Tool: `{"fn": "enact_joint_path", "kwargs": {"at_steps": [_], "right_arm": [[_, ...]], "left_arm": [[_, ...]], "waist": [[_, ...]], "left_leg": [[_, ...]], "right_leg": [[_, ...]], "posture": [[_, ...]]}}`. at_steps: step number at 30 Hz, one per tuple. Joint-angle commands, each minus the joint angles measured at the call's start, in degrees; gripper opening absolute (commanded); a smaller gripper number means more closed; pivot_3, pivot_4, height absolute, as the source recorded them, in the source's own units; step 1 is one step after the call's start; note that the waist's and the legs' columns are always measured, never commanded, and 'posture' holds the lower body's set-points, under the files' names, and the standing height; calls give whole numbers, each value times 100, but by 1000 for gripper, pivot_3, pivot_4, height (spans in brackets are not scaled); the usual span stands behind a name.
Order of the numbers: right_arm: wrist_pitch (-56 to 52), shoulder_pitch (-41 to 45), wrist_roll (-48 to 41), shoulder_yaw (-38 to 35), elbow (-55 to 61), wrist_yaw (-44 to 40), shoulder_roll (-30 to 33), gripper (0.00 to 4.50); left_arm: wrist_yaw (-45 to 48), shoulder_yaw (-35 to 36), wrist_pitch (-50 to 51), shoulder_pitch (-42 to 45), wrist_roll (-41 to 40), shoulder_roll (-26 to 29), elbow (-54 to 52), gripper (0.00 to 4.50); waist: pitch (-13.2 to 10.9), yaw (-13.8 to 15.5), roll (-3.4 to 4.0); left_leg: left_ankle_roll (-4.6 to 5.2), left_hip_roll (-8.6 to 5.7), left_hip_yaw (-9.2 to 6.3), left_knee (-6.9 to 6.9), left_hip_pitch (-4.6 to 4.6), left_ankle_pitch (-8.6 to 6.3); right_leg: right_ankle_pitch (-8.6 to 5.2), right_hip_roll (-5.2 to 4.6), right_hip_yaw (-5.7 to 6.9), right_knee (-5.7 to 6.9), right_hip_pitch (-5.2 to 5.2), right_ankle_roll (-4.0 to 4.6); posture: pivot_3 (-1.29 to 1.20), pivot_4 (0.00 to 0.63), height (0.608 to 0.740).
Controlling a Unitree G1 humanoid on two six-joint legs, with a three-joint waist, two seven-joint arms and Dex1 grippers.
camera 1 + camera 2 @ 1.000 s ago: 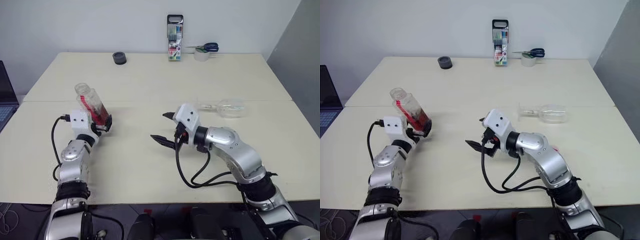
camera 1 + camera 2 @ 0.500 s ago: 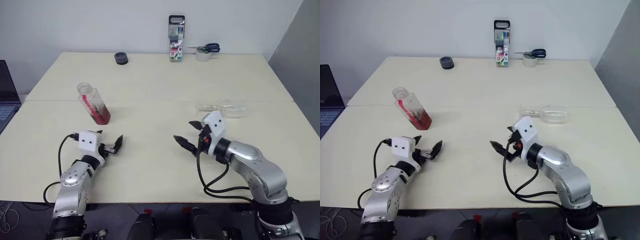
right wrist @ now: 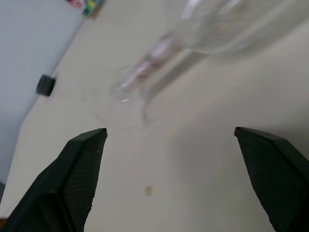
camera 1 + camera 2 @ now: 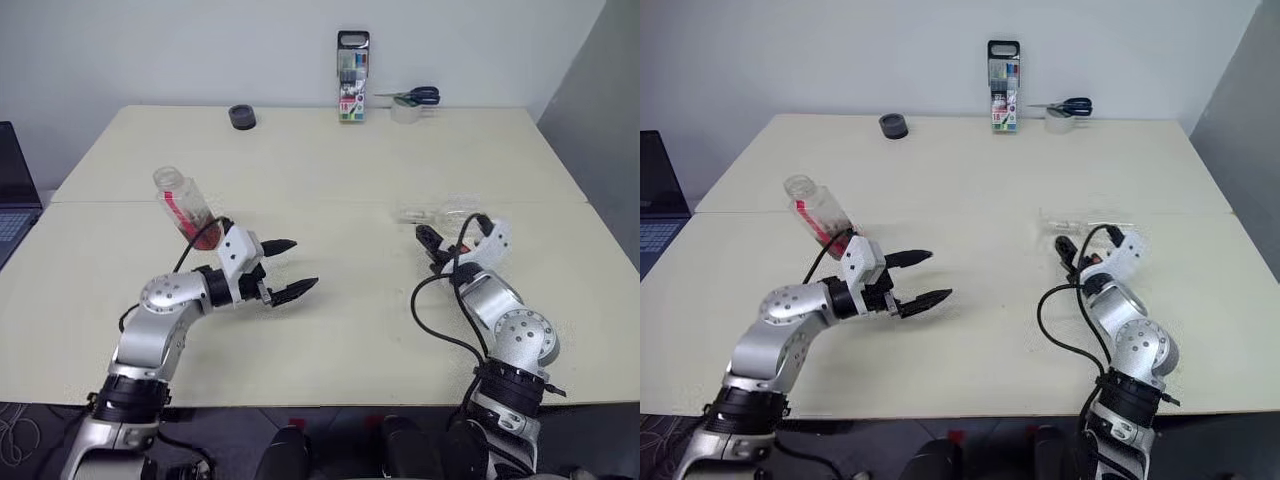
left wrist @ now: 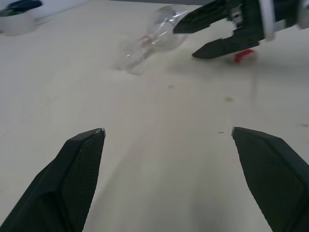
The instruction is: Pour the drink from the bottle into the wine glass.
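The bottle (image 4: 185,208) is standing upright on the table (image 4: 330,170) toward its left edge, open mouth up, with a little red drink (image 4: 203,236) sitting at its base. The left gripper (image 4: 288,266) is hanging just beside the bottle's base, pointing toward the table's middle, its fingers spread wide and gripping nothing. The glass (image 4: 445,212) is lying on its side toward the right edge, its foot pointing left. The right gripper (image 4: 434,248) is hovering just before the glass, fingers wide apart and empty. A pen case (image 4: 350,90), scissors (image 4: 412,96) on a tape roll (image 4: 403,111) and a dark cap (image 4: 239,116) are sitting along the far edge.
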State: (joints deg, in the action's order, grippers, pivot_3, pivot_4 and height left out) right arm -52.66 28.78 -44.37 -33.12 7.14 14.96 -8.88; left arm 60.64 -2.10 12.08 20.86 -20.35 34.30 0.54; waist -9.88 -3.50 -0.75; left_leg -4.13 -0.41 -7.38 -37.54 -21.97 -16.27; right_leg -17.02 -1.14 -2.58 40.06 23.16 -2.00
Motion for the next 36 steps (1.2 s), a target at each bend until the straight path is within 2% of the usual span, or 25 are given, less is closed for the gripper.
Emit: {"fn": "enact_joint_path", "kwargs": {"at_steps": [1, 7, 14, 25, 29, 32, 36], "right_arm": [[836, 797, -546, -117, -651, 239, -719, 4500], [1553, 1221, -1048, 171, -1500, 269, -601, 4500], [2156, 1549, -1167, 472, -2304, 123, -423, 4500], [3381, 2295, -1027, 112, -4294, -651, 34, 4500], [3650, 2393, -947, -5, -4640, -758, 74, 3605], [3725, 2387, -921, -17, -4718, -824, 57, 2378], [3729, 2350, -945, -36, -4747, -876, 3, 999]], "left_arm": [[691, -168, -141, 226, -108, 148, 61, 4476], [1061, -144, -279, 444, -23, 196, 414, 4476], [1114, -138, -260, 516, 9, 243, 407, 4476], [896, -172, 342, 582, -43, 308, -254, 4476], [867, -179, 495, 632, -46, 324, -366, 4500], [860, -191, 554, 648, -44, 331, -416, 4500], [862, -203, 582, 615, -35, 321, -460, 4500]], "waist": [[0, -58, 0], [-1, -160, 1], [-2, -160, 3], [-6, -165, 9], [-6, -164, 9], [-6, -164, 10], [-6, -163, 11]], "left_leg": [[0, 3, 6, 3, 5, 0], [8, 7, 9, 43, 20, 6], [8, 4, 8, 50, 18, 7], [8, 5, 7, 51, 19, 7], [8, 5, 6, 51, 20, 7], [8, 4, 8, 51, 19, 7], [7, 5, 7, 50, 21, 7]], "right_leg": [[0, 1, -5, 1, 0, 0], [0, 5, -8, 0, 4, 2], [0, -1, -7, -7, 5, 3], [0, 0, -6, -7, 5, 4], [1, 1, -6, -6, 5, 4], [1, 0, -7, -7, 5, 4], [1, 0, -6, -6, 4, 5]], "posture": [[0, 150, 740], [0, 150, 740], [0, 150, 740], [0, 150, 740], [0, 150, 740], [0, 150, 740], [0, 150, 740]]}}
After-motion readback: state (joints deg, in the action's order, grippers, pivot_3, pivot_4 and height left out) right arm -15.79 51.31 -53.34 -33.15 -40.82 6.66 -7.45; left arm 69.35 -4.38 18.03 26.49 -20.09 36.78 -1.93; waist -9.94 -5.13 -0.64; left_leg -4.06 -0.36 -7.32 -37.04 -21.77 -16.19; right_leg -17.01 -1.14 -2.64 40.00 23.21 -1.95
